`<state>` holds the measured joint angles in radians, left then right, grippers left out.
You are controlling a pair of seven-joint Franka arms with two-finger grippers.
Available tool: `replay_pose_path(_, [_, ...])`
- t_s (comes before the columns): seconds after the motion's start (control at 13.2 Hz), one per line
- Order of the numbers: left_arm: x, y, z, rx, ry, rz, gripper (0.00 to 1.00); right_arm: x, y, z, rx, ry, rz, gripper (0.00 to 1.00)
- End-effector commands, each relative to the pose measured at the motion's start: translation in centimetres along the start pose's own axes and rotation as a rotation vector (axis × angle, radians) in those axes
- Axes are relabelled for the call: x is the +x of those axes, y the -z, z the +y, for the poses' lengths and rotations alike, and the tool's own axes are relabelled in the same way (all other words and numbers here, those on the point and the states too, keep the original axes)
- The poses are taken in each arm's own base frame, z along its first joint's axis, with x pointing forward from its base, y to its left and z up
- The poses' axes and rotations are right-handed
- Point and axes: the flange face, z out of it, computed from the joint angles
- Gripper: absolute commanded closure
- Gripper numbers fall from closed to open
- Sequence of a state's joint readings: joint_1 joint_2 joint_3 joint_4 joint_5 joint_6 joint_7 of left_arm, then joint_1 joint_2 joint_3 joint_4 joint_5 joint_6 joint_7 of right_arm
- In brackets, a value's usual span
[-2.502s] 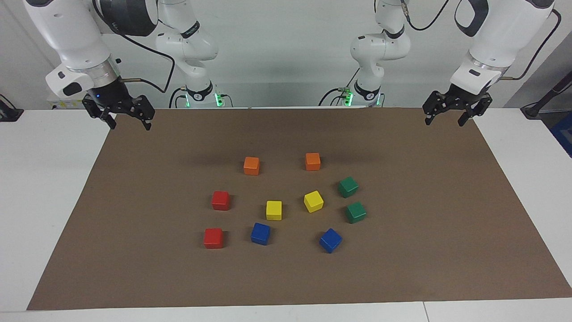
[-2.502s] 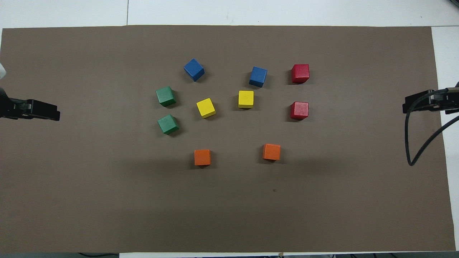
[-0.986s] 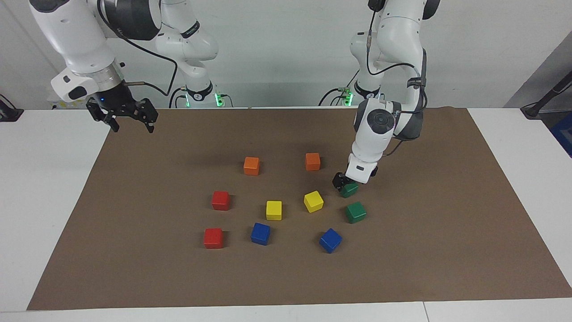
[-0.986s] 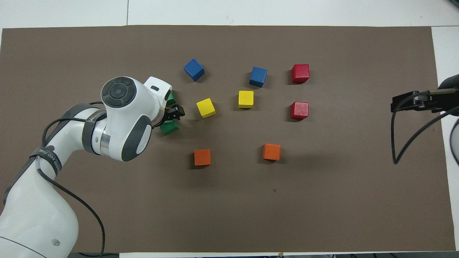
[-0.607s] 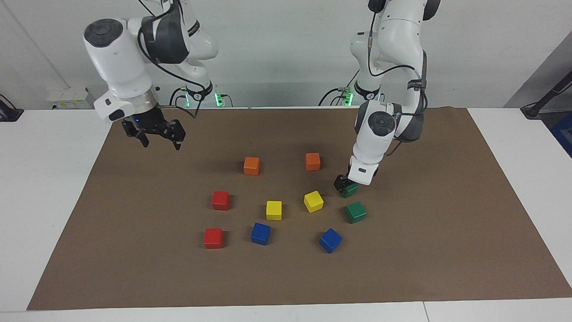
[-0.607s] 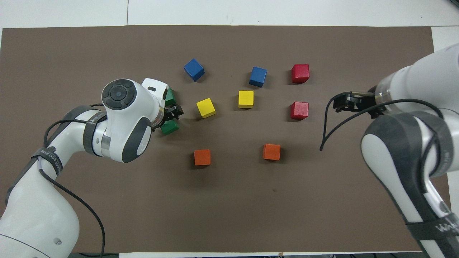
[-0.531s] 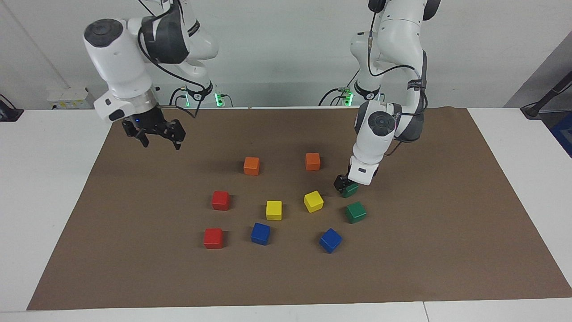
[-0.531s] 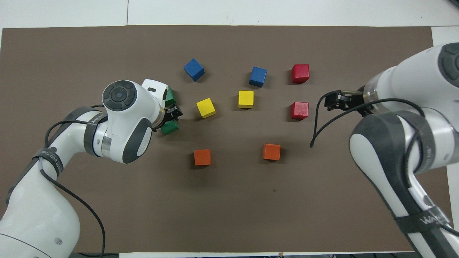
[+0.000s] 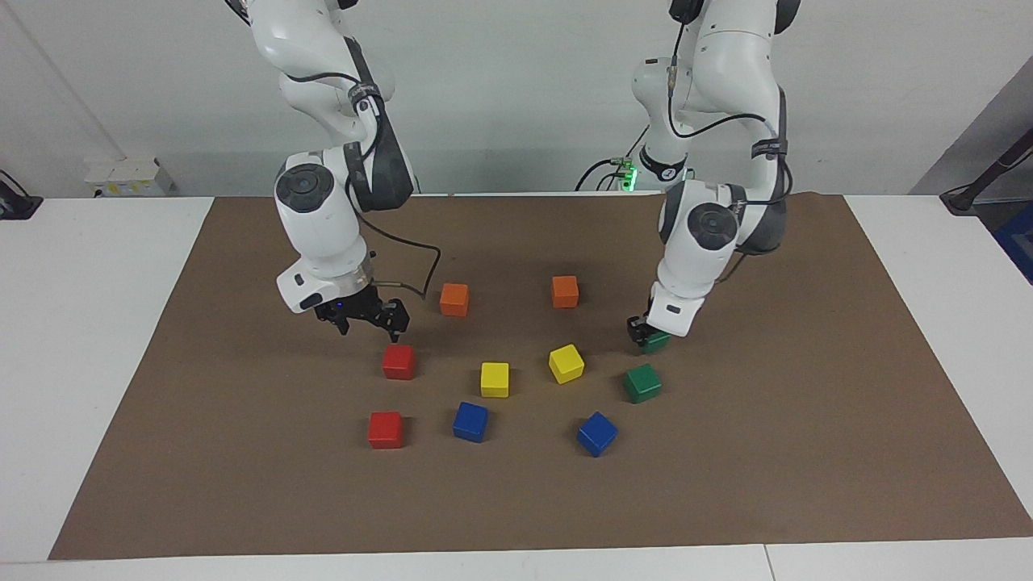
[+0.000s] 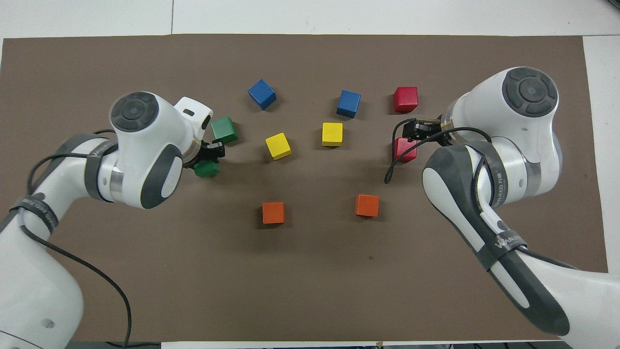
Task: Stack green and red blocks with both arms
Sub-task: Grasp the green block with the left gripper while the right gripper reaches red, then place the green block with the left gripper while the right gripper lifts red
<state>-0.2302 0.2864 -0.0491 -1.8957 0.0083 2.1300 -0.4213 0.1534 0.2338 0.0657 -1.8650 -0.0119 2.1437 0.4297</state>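
Note:
My left gripper (image 9: 646,333) is low on the mat and shut on the green block (image 9: 658,343) that lies nearer to the robots, also seen under the wrist (image 10: 207,169). The second green block (image 9: 642,383) sits free, a little farther out. My right gripper (image 9: 370,326) hangs open well above the mat, over the edge of the nearer red block (image 9: 399,361); its fingers are apart from the block. From above, this gripper and its cable partly cover that red block (image 10: 406,150). The other red block (image 9: 386,429) lies farther from the robots.
Two orange blocks (image 9: 454,299) (image 9: 565,291) lie nearest the robots. Two yellow blocks (image 9: 495,379) (image 9: 566,363) sit between the red and green pairs. Two blue blocks (image 9: 470,421) (image 9: 597,433) lie farther out. A brown mat (image 9: 807,452) covers the table.
My left gripper has shut on the nearer green block and shifted it toward the left arm's end. The right arm has swung in from the mat's edge and dropped over the nearer red block.

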Motion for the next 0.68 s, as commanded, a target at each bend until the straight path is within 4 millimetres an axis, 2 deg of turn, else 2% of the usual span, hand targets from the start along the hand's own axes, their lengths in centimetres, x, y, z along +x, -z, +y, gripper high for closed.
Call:
replay_pose_path(0.0, [3.5,2.2,-7.6,-0.007,-0.246,0.012,1.0,0.6,-1.0,-0.8,0.025,-0.015,0.028,0.0])
replay_pose_path(0.15, [5.4,1.0,-11.8,-0.01,-0.374,0.049,1.0,0.8,-3.2,-1.7,0.031,-0.009,0.03,0.0])
replay_pose_path(0.23, [6.5,-0.2,-13.9,-0.011,-0.38,0.068,1.0,1.0,-3.7,-1.6,0.031,-0.009,0.031,0.0])
replay_pose_path(0.3, [7.1,-0.6,-14.8,-0.012,-0.366,0.102,1.0,0.9,-4.5,-1.8,0.028,-0.006,0.024,0.0])
replay_pose_path(0.61, [6.7,-1.9,-14.5,-0.015,-0.345,0.087,1.0,0.9,-7.2,-3.0,0.034,0.008,0.027,0.0])
